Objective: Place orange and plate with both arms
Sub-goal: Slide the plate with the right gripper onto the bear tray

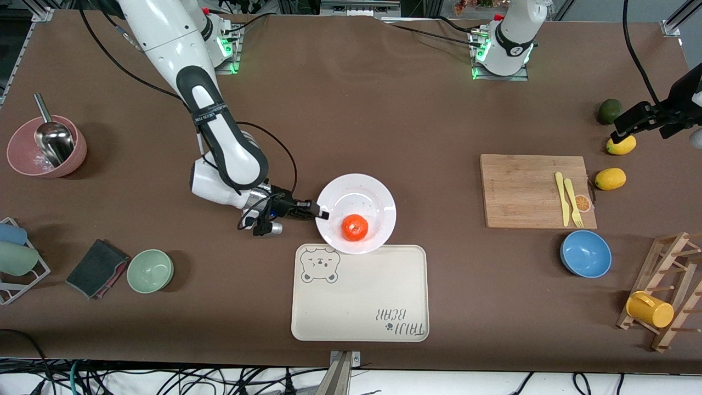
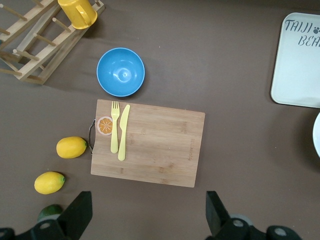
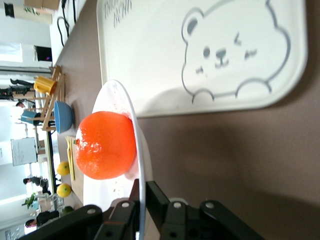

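The cream rectangular bear-print tray (image 1: 360,292) lies nearest the front camera, the round glossy white plate (image 1: 356,193) overlapping its farther edge with the small red-orange orange (image 1: 355,227) on it. The right gripper (image 1: 322,214) is clamped on the plate's rim, while the left gripper (image 2: 147,212), fingers apart, waits above the bamboo cutting board (image 1: 535,190).

The plate (image 2: 317,136) is cut off by the left wrist view's edge.

Brown cloth-covered table (image 1: 384,126) fills the front view, tangled cables (image 1: 164,381) on a pale floor along its near edge, aluminium framing (image 1: 359,6) at the base end, bright daylight in the right wrist view.
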{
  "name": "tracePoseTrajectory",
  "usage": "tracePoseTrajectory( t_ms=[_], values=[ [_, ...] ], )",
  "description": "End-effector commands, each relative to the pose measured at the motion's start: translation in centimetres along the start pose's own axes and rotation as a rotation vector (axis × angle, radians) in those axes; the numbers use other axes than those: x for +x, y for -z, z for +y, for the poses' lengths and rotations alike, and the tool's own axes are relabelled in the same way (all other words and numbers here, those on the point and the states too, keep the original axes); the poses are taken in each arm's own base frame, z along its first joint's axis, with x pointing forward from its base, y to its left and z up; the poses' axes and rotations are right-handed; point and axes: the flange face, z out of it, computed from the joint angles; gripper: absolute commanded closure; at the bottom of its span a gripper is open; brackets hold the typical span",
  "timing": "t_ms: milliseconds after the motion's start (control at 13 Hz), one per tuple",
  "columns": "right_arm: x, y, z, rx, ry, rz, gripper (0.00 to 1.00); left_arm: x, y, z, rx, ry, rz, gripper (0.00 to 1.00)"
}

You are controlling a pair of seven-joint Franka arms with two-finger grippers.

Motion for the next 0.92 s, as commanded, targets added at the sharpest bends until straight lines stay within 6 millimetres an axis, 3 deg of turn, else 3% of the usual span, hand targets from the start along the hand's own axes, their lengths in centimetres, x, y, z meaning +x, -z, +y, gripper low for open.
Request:
tracePoseTrajectory(
  t_ms=[0,308,846],
  values=[
    [3.5,-0.1,-0.4,0.037,0.004,0.072,1.00,0.2,0.5,-0.2,-0.008,-0.010,-0.003,0.00],
    [7.9,-0.8,0.7,0.050,0.013,0.159,1.00,0.1,0.6,-0.2,-0.008,-0.009,-0.003,0.00],
    [11.3,-3.3,4.5,0.037,0.018,0.247,1.00,0.1,0.5,-0.3,-0.007,-0.007,-0.005,0.00]
  ],
)
